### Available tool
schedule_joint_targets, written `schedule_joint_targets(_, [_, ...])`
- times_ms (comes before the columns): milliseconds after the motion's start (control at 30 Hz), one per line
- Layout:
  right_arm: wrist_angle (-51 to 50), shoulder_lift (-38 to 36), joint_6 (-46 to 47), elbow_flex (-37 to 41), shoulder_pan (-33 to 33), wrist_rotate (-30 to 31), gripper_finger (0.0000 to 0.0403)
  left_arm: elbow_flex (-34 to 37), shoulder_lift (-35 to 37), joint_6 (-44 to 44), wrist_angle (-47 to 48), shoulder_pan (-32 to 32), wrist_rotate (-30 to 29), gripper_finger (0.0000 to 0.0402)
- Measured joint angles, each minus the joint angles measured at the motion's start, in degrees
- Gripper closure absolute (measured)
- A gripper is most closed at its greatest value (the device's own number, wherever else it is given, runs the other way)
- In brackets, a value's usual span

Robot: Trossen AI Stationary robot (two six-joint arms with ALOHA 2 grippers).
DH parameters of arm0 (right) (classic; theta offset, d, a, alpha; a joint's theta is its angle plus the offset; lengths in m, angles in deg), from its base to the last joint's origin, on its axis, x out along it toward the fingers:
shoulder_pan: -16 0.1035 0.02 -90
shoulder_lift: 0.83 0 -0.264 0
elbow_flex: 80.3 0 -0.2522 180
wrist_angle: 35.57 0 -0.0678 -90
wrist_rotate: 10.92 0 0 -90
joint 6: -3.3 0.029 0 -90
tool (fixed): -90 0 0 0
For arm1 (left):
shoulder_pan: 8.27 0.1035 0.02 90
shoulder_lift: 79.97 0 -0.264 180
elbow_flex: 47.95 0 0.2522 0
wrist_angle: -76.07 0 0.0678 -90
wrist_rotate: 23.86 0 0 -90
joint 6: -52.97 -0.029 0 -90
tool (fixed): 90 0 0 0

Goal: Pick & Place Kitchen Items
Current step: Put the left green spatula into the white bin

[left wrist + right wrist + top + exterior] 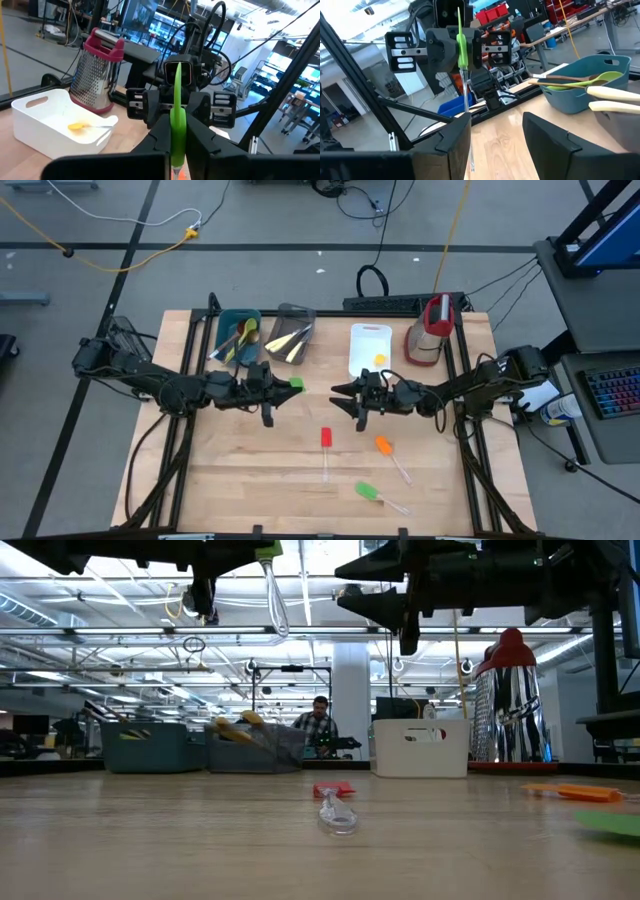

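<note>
Left gripper [283, 387] hangs above the counter [240, 470], jaws clamped on a green spatula [177, 107]. Facing it, the right gripper [345, 393] has jaws partly open, holding nothing. Red [326, 439], orange [384, 446] and green [367, 491] spatulas lie below.

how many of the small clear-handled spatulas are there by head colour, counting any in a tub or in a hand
green: 2, the held spatula in the left hand and the green spatula on the table
red: 1, the red spatula on the table
orange: 1, the orange spatula on the table
yellow: 1, the yellow spatula in the white tub
total: 5
</note>
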Motion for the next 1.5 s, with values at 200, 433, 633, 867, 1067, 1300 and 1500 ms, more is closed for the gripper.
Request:
schedule_joint_targets(200, [-0.7, 0.0, -0.6, -1.4, 0.0, 0.0, 0.0232, 0.0, 0.0, -0.1, 0.0, 0.0, 0.0, 0.0372])
schedule_joint_targets(433, [-0.8, 0.8, -1.0, -2.6, 0.0, 0.0, 0.0232, 0.0, 0.0, -1.5, -1.1, 0.0, 0.0, 0.0385])
schedule_joint_targets(633, [-0.5, 5.9, -1.4, -6.7, 0.0, -0.3, 0.0232, 0.0, 0.0, -1.3, -0.9, 0.0, 0.0, 0.0369])
schedule_joint_targets(867, [-0.6, 10.3, -1.4, -10.9, -0.1, -0.5, 0.0232, 0.0, 0.0, -1.5, -0.9, 0.0, 0.1, 0.0388])
schedule_joint_targets(1067, [-0.7, 12.5, -1.6, -13.9, -0.5, -3.5, 0.0232, 0.0, 0.0, -1.5, -0.8, 0.0, 0.4, 0.0366])
schedule_joint_targets(1300, [-1.0, 14.9, -3.2, -17.1, -0.9, -5.0, 0.0232, 0.0, 0.0, -1.9, -0.8, 0.0, 0.4, 0.0387])
schedule_joint_targets(1500, [-1.1, 14.9, -6.5, -17.7, -0.9, -5.7, 0.0235, 0.0, 0.0, -1.9, -0.9, 0.0, 0.4, 0.0368])
